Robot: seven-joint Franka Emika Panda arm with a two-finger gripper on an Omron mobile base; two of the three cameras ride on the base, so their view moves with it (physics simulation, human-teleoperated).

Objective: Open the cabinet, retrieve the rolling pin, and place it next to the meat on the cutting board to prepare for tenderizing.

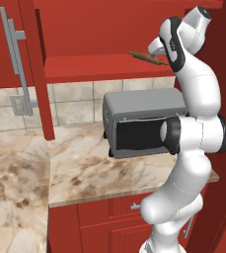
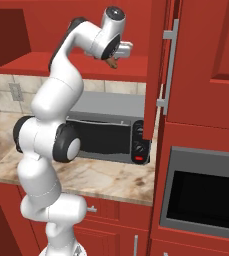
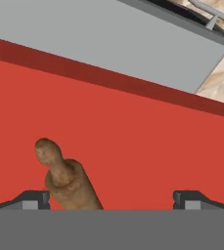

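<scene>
Left door of the cabinet (image 1: pixel 23 59) is swung open, long silver bar handle (image 1: pixel 13 52) seen edge-on in the left base view; a wall outlet (image 1: pixel 18 105) is set in the beige tile backsplash (image 1: pixel 70 101) just below it; marble counter (image 1: pixel 85 168) runs beneath, with red base cabinets (image 1: pixel 109 222) under it.

Grey toaster oven (image 1: pixel 144 123) is parked on the counter under the open cabinet, dark glass door facing out; its top panel is also seen past the shelf edge in the hand view.

The rolling pin (image 1: pixel 149 57) is lying on the red inner shelf (image 1: pixel 104 66), toward its right part, slightly angled; in the hand view its knobbed end (image 3: pixel 47 151) is pointed away from the camera, the body resting on the shelf (image 3: pixel 147 146) just inside the left fingertip (image 3: pixel 33 199).

The gripper (image 3: pixel 111 200) is held over the shelf at the rolling pin, jaws spread wide; nothing is clamped; the pin is placed between the fingertips but off-centre, close to the left one, well apart from the right fingertip (image 3: pixel 191 199); contact cannot be told.

In the right base view the wrist (image 2: pixel 111 42) is bent into the cabinet opening; the right door (image 2: pixel 158 70) is swung out, bar handle (image 2: pixel 168 65) visible; a built-in oven (image 2: pixel 206 200) is set in the tall red unit at far right.
</scene>
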